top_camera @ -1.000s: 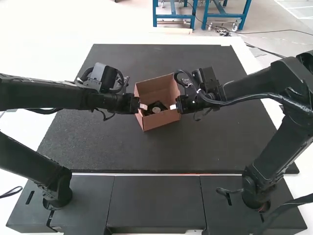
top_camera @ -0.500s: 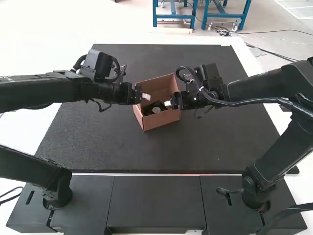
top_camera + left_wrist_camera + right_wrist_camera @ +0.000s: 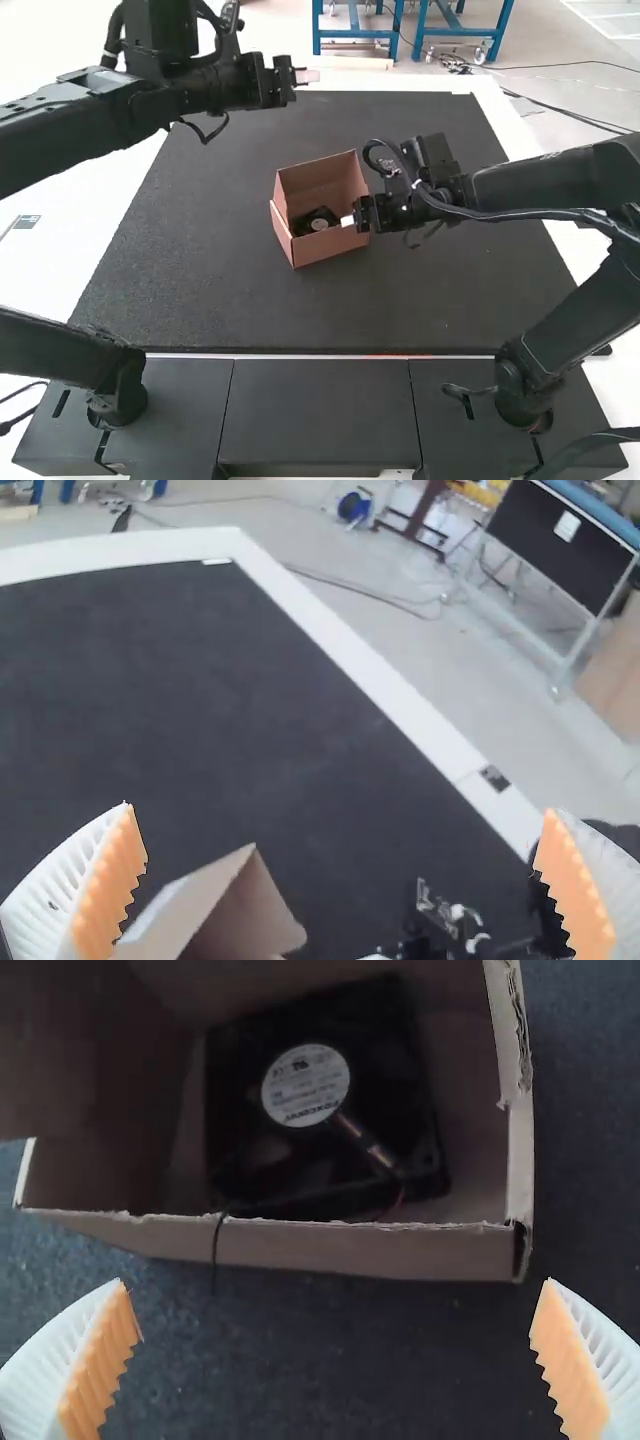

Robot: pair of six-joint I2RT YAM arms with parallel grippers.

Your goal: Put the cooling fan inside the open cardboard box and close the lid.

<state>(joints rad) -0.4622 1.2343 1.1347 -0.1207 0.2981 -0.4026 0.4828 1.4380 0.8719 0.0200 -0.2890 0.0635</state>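
A: Cooling fan (image 3: 318, 219) lies flat on the floor of the cardboard box (image 3: 325, 246), round label facing up, thin wires trailing toward the box's wall.

B: And the box is open: the lid (image 3: 322, 182) stands upright along its far side.

A: Right gripper (image 3: 351, 222) sits just beside the box's right wall, fingers spread wide, gripping nothing. Whether it touches the cardboard, I can't tell.

B: The left gripper (image 3: 298, 75) hovers well apart from the box, beyond its far-left corner, ribbed fingers parted and bare too.

A: The box itself rests on the black mat (image 3: 180, 260).
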